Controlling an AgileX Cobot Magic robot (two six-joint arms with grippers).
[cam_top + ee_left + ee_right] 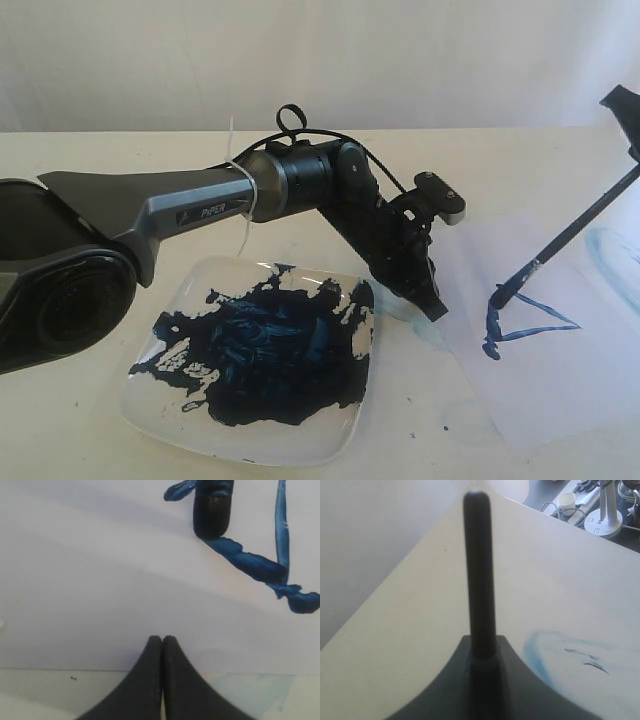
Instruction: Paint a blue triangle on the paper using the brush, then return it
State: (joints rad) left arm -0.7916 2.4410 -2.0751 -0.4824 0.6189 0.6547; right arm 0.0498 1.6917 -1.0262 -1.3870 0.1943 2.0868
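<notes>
Your right end effector, at the far right above the desk, pinches the upper end of the brush. The brush slants down to the paper, and its blue-stained tip touches the top left corner of the blue triangle. Your left end effector hangs at the paper's left edge, between the triangle and a plate smeared with dark blue paint. Its fingers are pressed together and hold nothing. A faint light-blue smear lies right of the brush.
</notes>
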